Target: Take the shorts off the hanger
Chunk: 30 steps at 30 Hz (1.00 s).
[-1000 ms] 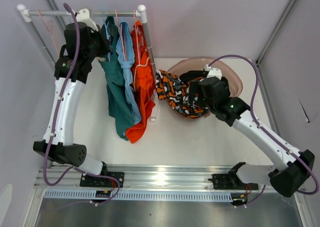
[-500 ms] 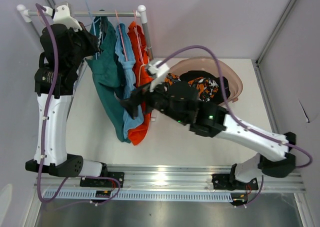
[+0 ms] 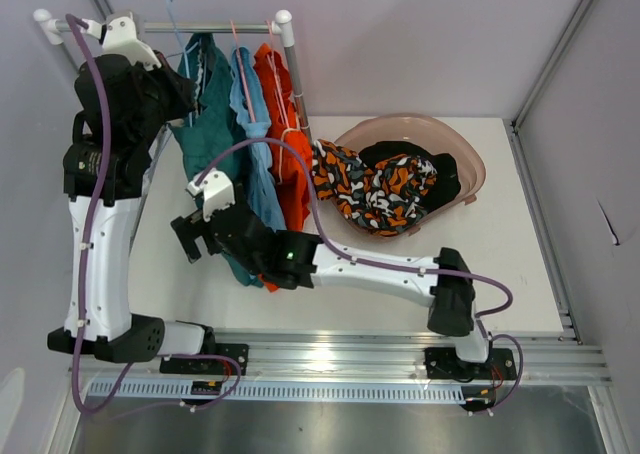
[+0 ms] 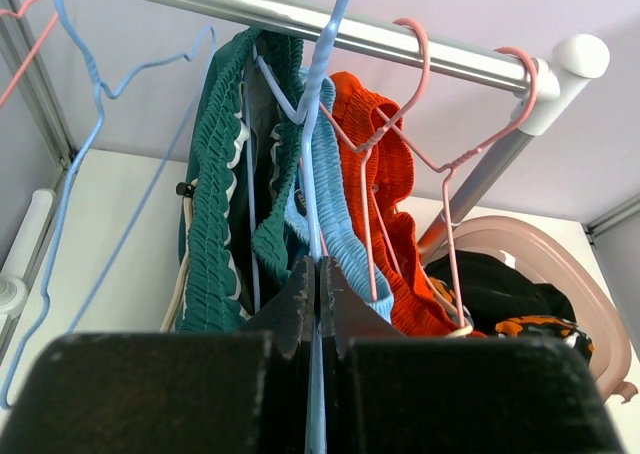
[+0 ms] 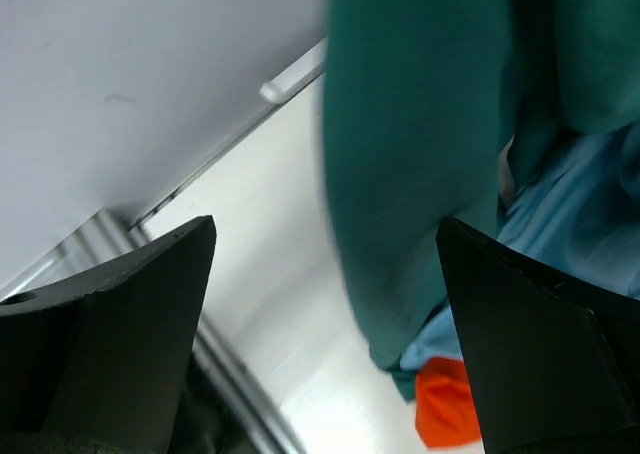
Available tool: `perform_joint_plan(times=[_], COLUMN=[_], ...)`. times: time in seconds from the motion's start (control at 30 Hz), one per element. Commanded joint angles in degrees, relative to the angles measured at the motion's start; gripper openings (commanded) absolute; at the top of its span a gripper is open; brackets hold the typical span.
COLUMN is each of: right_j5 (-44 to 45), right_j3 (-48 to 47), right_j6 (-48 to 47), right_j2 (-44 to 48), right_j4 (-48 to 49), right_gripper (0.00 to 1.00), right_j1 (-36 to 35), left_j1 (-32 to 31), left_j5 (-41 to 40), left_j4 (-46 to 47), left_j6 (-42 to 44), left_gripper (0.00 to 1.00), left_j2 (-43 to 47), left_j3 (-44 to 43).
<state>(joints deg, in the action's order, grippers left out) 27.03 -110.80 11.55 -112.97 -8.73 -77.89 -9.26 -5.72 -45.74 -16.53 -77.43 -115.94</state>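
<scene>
– What's on the rail right now?
– teal shorts, light blue shorts, orange shorts. left fingers clamped on the blue hanger, right fingers spread wide by the teal hem.

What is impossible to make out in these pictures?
Top view: the right arm covers the lower teal shorts.
Right wrist view: teal shorts blurred, cut off at the top edge.
Left wrist view: basket cut off at the right edge.
</scene>
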Motion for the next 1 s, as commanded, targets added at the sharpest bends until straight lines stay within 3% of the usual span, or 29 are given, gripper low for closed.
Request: perform_joint_plan(times=[0.0, 0.1, 0.13, 0.17, 0.4, 0.6, 0.73, 0.97], right_j5=[7.94, 9.71, 10.41, 11.2, 24.37, 33.79, 34.32, 30.64], right_j3=[-4.42, -2.85, -1.88, 0.04, 15.52, 20.8, 20.72, 14.58], right_j6=[-1.53, -1.53, -1.01, -0.48, 3.56, 16.12, 17.72, 7.45], right_j2=[-3.74, -5.51, -5.51, -4.99, 1.6, 3.63, 2.93, 1.44], right_j4=[8.12, 11.28, 11.8, 11.81, 12.6, 1.27, 0.81, 8.02], right_gripper=[0.98, 0.57, 0.2, 0.0, 0.0, 0.0, 0.0, 0.0], right_j1=[0.02, -0.42, -0.68, -1.04, -10.95, -17.03, -17.47, -10.9], left_j1=[-0.5, -0.41, -0.41, -0.41, -0.32, 0.38, 0.38, 0.38], left_j5=[0.36, 0.0, -0.08, -0.17, -3.77, -5.45, -5.27, -1.59], left_j4=[3.2, 3.2, 3.37, 3.63, 5.57, 6.1, 5.74, 0.91], left_j6=[-1.13, -0.96, -0.69, -0.43, 3.61, 6.07, 6.43, 4.41], left_gripper=[0.0, 0.0, 0.0, 0.0, 0.0, 0.0, 0.0, 0.0], left_j2=[4.21, 5.53, 5.79, 6.06, 6.42, 4.39, 4.3, 8.77], left_j3=[-0.87, 0.01, 0.62, 0.98, 1.42, -0.25, -0.43, 1.31])
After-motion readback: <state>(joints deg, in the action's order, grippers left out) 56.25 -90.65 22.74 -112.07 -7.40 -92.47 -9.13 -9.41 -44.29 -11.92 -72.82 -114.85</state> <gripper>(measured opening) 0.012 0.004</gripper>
